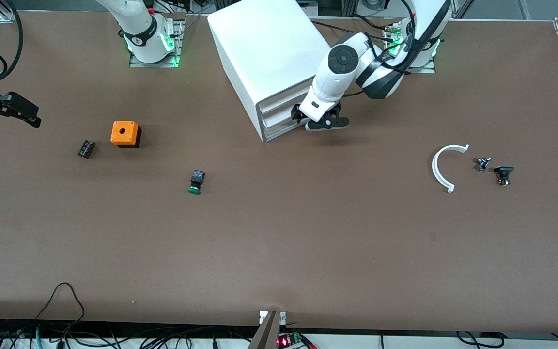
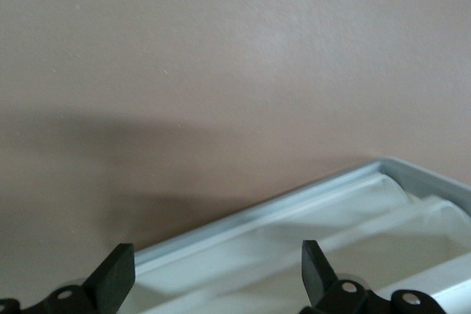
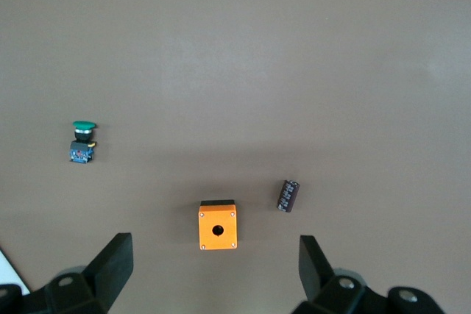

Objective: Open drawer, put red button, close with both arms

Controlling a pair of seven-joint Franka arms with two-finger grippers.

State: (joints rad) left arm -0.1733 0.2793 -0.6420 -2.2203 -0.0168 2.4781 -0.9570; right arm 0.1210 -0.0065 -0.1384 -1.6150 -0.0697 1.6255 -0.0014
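Note:
The white cabinet [image 1: 264, 48] stands at the table's edge by the arms' bases, and its stacked drawers [image 1: 279, 116] all look shut. My left gripper [image 1: 312, 120] is open and empty right at the drawer fronts. In the left wrist view its fingers [image 2: 118, 279] straddle the grey front rim [image 2: 294, 200], and the gripper's middle [image 2: 217, 279] is at a white drawer front. My right gripper [image 1: 27, 115] is open and empty, high over the right arm's end of the table, and also shows in the right wrist view [image 3: 215, 273]. No red-capped button shows in any view.
An orange cube with a hole [image 1: 125, 133], a small dark cylinder [image 1: 86, 148] and a green-capped button [image 1: 195, 182] lie toward the right arm's end. A white arc [image 1: 441, 167] and two small dark parts [image 1: 503, 174] lie toward the left arm's end.

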